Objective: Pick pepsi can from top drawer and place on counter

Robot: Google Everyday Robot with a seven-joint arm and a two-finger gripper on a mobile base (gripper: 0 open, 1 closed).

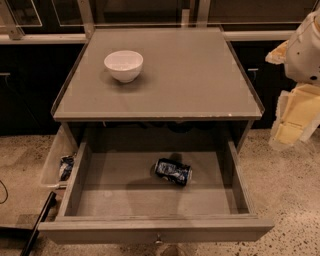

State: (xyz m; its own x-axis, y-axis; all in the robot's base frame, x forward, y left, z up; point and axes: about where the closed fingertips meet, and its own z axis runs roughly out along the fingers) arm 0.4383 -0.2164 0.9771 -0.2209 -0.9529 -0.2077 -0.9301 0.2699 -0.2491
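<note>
Pepsi can on its side in open top drawer, gripper far up-right, its state unclear

Speckled beige terrazzo floor; dark cabinets behind; glass panels above; dim warm light; gripper at right edge.

It looked like a lab: speckled floor, dark cabinets, one freestanding counter, the claw hanging at right.

The pepsi can lies sideways in the open top drawer, the claw well apart at right.
</note>
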